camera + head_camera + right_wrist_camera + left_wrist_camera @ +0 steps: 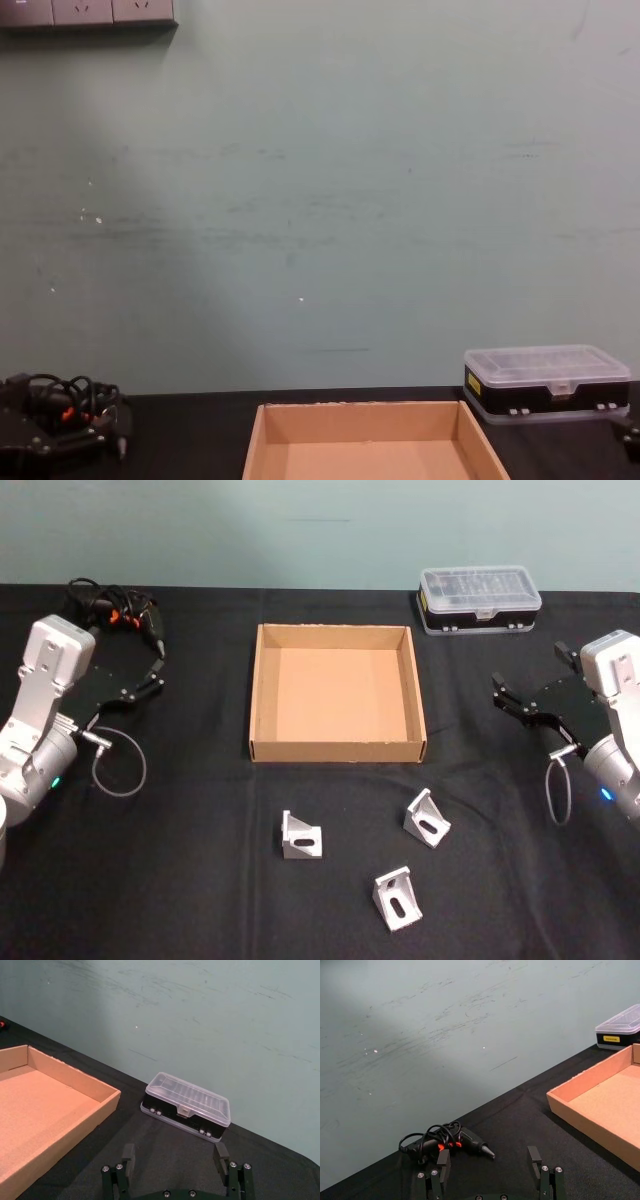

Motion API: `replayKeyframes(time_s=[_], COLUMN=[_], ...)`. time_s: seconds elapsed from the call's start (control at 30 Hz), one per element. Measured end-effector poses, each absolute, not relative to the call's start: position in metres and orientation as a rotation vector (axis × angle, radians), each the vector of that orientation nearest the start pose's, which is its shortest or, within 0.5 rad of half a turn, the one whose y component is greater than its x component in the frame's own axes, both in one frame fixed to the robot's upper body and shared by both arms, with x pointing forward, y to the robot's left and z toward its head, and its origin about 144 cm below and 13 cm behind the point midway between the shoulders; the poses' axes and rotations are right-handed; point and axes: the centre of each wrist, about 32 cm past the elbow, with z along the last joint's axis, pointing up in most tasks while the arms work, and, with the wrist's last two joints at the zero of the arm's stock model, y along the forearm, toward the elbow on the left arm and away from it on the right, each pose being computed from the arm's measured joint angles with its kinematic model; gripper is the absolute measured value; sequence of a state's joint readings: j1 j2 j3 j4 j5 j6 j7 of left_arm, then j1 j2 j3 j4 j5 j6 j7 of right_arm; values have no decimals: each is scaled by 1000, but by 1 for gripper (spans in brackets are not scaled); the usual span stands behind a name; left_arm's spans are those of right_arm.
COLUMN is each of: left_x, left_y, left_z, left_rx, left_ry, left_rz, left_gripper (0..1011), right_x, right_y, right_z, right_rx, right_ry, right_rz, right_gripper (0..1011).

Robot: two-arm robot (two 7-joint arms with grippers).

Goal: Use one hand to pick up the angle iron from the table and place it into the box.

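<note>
Fingers on both arms stand wide apart and hold nothing. The right gripper point(500, 693) hovers off the right wall of the box point(337, 750) and the left gripper point(158, 672) off its left wall, each well clear of the cardboard. We judge the pick not yet begun.

Three brackets lie on the tabletop point(190, 880), nearer the robot than either pair of fingers and between them. The right angle iron point(427, 817) is closest to the right fingers. The left angle iron point(300, 835) lies nearer the left ones, and the nearest angle iron point(397, 898) is farthest from both.

We see several risks. These parts are small, with sloped webs, so fingers closing on a slanted face could squeeze one out. A descent off-centre could shove it along the cloth. A low carry could clip the front wall of the box.

We cannot make out which faces of each bracket rest on the cloth. In the chest view the box is cut off at the lower edge. There the left gripper blurs into the cabled tool point(115, 608) beyond its fingers.
</note>
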State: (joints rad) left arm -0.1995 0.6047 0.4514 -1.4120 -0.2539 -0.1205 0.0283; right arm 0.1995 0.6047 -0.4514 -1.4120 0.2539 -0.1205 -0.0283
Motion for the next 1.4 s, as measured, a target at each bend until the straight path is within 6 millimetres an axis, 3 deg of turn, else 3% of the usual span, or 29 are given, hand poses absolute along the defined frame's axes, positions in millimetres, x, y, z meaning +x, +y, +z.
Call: replayKeyframes(time_s=[0.9, 1.4], left_x=[489, 489], left_y=[310, 310], left_z=[1140, 1140], left_rx=[304, 304], left_ry=[-285, -285], left_rz=[1248, 1248], left_gripper=[1000, 1000], right_x=[489, 478], right_y=[-310, -327], right_z=[1140, 1174], right_rx=[-304, -155], right_ry=[-285, -89], right_rz=[-1248, -1029], right_gripper=[1000, 1000])
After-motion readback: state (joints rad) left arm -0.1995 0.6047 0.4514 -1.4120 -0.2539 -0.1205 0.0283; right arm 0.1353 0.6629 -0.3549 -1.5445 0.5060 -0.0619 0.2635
